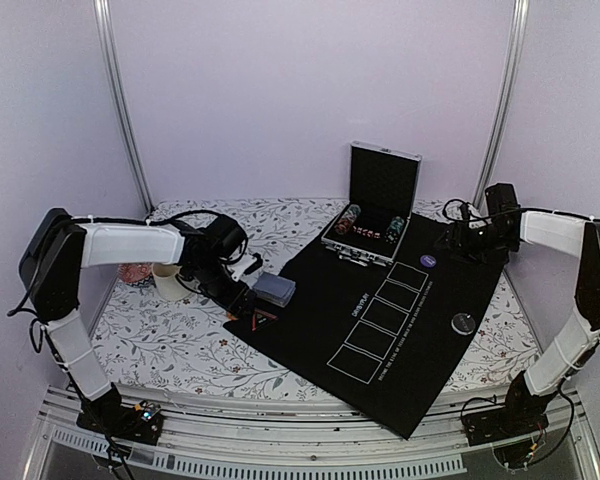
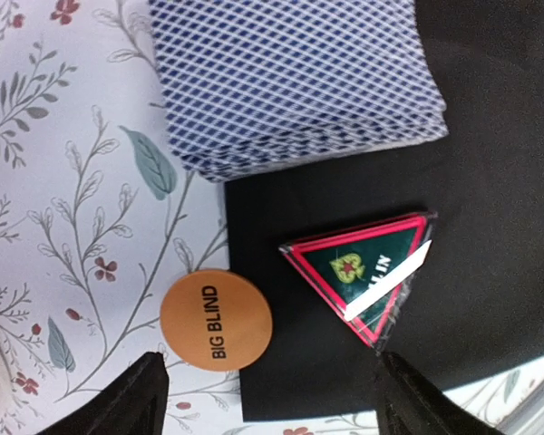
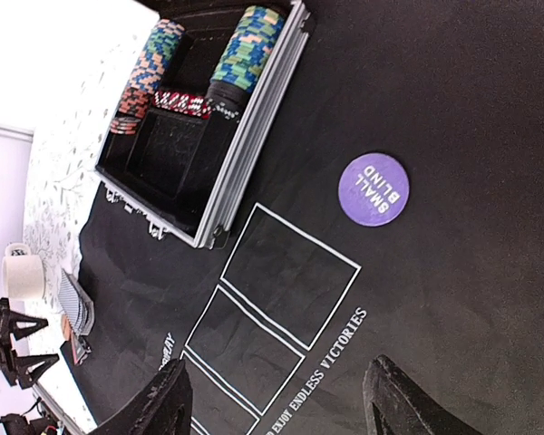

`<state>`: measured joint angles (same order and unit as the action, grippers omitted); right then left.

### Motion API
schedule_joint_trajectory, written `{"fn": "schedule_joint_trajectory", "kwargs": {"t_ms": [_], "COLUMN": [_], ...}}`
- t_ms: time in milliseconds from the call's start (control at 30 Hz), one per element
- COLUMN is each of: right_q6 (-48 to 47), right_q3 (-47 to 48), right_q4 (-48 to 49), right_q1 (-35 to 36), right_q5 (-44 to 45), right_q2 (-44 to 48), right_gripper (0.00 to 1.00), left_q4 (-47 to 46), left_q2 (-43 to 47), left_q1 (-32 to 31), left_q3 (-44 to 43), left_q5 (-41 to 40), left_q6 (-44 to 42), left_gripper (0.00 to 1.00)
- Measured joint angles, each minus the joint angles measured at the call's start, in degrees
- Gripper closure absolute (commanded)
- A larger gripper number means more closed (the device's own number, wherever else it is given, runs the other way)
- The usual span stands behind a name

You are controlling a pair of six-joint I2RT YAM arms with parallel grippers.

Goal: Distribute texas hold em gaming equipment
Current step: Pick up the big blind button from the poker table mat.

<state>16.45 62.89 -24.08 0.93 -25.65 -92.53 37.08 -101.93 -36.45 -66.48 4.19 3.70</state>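
Left wrist view: orange disc (image 2: 216, 320) lettering runs bottom-to-top toward card deck (image 2: 299, 82); left claw (image 2: 270, 381) spread, empty.

Three button discs (image 1: 429, 262) — one card deck (image 2: 299, 77)

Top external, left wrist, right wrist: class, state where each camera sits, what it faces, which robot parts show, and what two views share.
Top external: above, behind bases, facing black mat; both arms show.
Left wrist: looks down at BIG BLIND disc, card deck; left gripper shows.
Right wrist: faces chip case, SMALL BLIND disc; right gripper shows.
Shared: the card deck.
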Motion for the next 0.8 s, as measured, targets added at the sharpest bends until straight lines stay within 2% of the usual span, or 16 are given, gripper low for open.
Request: {"fn": "schedule_joint_trajectory", "kwargs": {"t_ms": [300, 533, 800], "right_q6": [0.00, -0.02, -0.17], "right_q3": [-1.53, -1.92, -2.34], "right_q4": [-1.01, -1.51, -1.55], "right_q1": [0.90, 0.90, 0.90], "right_q5": [0.00, 0.00, -0.02], "right_q2": [1.86, 1.88, 1.88], "right_gripper": [0.33, 0.33, 0.33], "left_q4": [0.48, 0.48, -0.17], "left_q2": [-2.89, -5.16, -5.73], "left_q1": [3.82, 3.72, 2.14], "left_q3": [0.00, 0.00, -0.28], "left_q5": [-3.19, -2.56, -2.64], "left_q6": [0.83, -0.15, -1.20], "left_gripper": [0.13, 0.13, 0.26]}}
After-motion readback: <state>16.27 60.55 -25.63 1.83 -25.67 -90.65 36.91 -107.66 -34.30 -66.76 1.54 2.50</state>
